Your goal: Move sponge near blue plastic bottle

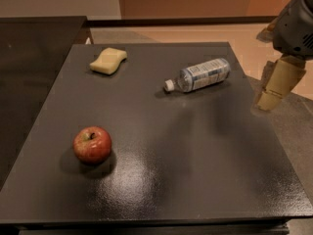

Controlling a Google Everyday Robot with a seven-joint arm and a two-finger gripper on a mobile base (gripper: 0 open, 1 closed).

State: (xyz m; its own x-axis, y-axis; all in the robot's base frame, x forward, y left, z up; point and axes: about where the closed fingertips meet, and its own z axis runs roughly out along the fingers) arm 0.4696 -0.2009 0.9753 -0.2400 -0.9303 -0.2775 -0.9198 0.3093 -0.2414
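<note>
The pale yellow sponge (108, 61) lies at the far left of the dark table (161, 180). The blue plastic bottle (199, 75) lies on its side at the far right of the table, its white cap pointing left. The two are well apart. My gripper (274, 87) hangs at the right edge of the view, beyond the table's right edge, to the right of the bottle and far from the sponge. It holds nothing that I can see.
A red apple (92, 144) stands on the near left part of the table. A dark counter (34, 58) adjoins the table on the left. The floor shows behind and to the right of the table.
</note>
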